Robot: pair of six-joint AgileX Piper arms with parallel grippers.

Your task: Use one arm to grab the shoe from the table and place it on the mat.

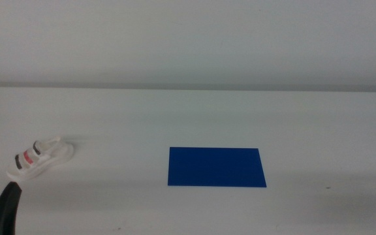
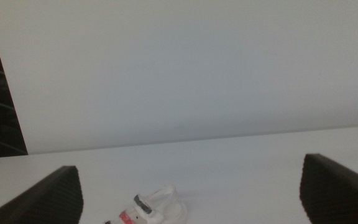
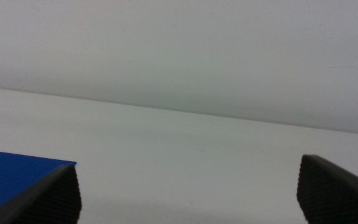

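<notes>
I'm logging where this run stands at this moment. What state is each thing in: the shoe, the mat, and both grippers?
shoe: on the table, at its left side, off the mat, not gripped.
mat: flat on the table, nothing on it.
left gripper: open, empty, the shoe in front between its jaws.
right gripper: open, empty, waiting near the mat's edge.
</notes>
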